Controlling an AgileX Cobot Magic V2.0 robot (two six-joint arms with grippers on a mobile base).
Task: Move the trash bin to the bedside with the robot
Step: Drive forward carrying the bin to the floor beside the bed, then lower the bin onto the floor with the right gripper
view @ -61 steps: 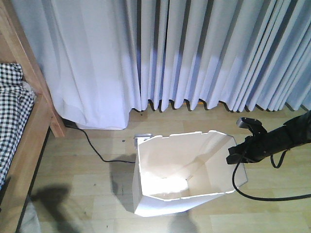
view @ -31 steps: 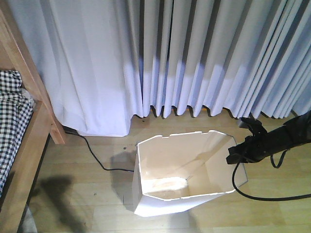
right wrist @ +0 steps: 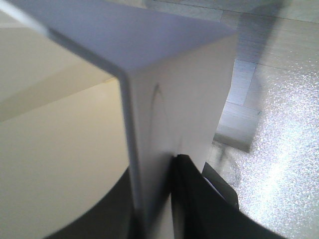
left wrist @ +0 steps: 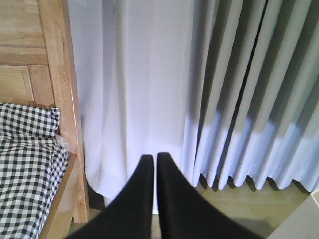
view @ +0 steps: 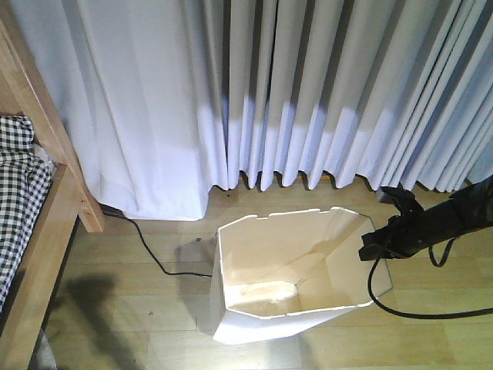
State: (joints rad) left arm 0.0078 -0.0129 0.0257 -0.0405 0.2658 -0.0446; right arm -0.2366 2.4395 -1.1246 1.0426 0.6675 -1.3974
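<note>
1. The trash bin (view: 266,327) is seen in the front view held up off the wooden floor (view: 439,343) by the right gripper, just in front of the pale pleated curtain (view: 308,92).
2. Its angular white rim is open to the camera, and a cream inside that tapers to a narrower base is shown.
3. The bed is found at the left edge of the same view: a light-brown post (view: 54,146), a side rail (view: 42,254) and black-and-white gingham bedding (view: 19,200).
4. The bin is kept apart from the side rail by a strip of floor, across which a black power cord (view: 189,272) is laid up to the bin's left side.
5. The right gripper (view: 371,247) is set on the bin's right-hand rim, at the end of a thin black arm (view: 454,212) reaching in from the right edge, with a black cable (view: 416,313) looped below it.
6. In the right wrist view the right gripper (right wrist: 154,199) is clamped across the bin's wall (right wrist: 184,99): one black finger (right wrist: 197,201) is pressed to the white outer face, and a dark shape is seen against the cream inner face.
7. In the left wrist view the left gripper (left wrist: 153,160) is held in the air before the curtain (left wrist: 149,74), its two black fingers (left wrist: 142,184) brought together with only a thin slit between them and nothing held.
8. The bed post (left wrist: 62,99) and the gingham bedding (left wrist: 25,179) are seen to the left of that gripper.
</note>
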